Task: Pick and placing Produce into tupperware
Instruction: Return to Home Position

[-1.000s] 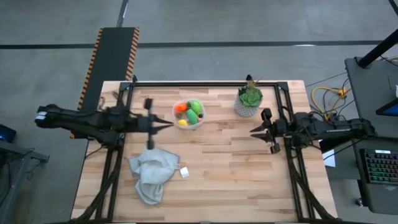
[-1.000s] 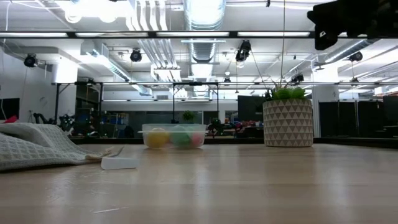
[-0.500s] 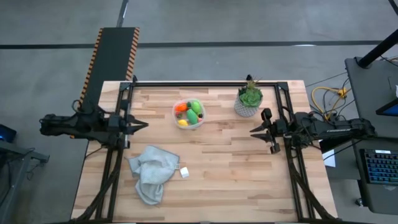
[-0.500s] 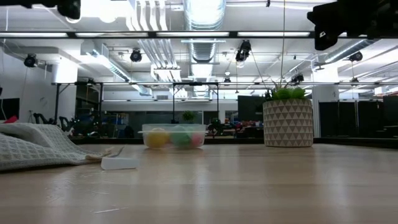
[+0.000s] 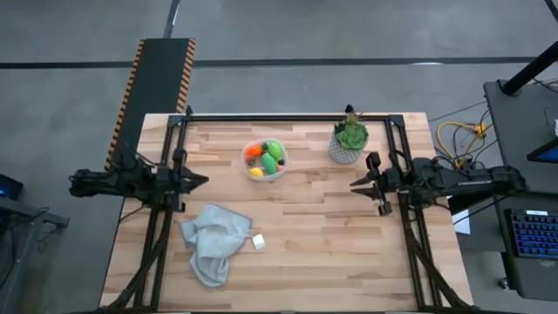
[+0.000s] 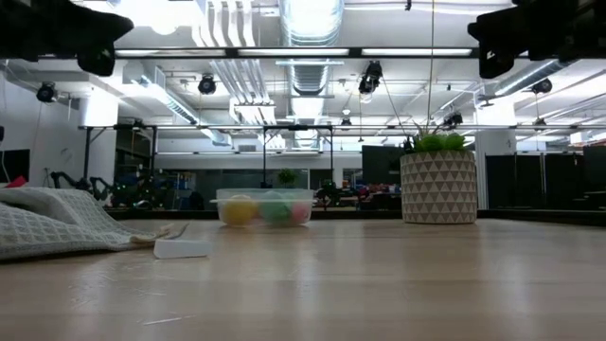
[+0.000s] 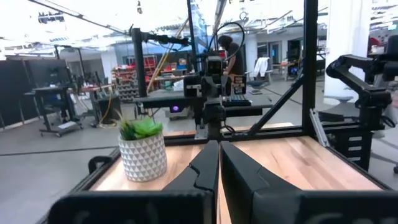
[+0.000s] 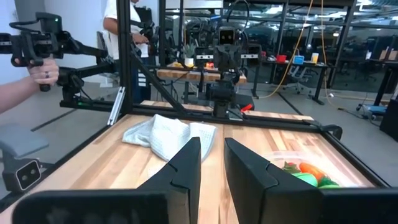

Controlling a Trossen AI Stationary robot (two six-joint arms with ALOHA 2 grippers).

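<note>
**Produce in tub, both grippers empty at table sides**

Nearest front edge: white cube (image 5: 258, 243) just beside crumpled grey cloth (image 5: 212, 244). Mid-table: left gripper (image 5: 205, 179) at left side, fingers pressed together, empty. Right gripper (image 5: 352, 185) at right side, fingers parted by a narrow gap, empty. Tips aimed inward at each other. Farther back, between them: tupperware (image 5: 244, 159), upright, holding the produce (image 5: 267, 157): orange carrot (image 5: 254, 151), green pieces, yellow lemon (image 5: 256, 172). Nearer left gripper than right, lying inward of its tip and slightly back. Roundish tub, no long axis to line up with. Carrot heading too small to tell. Farthest: potted plant (image 5: 349, 139), apart from tub. Judged finished; no further reach needed.
</note>
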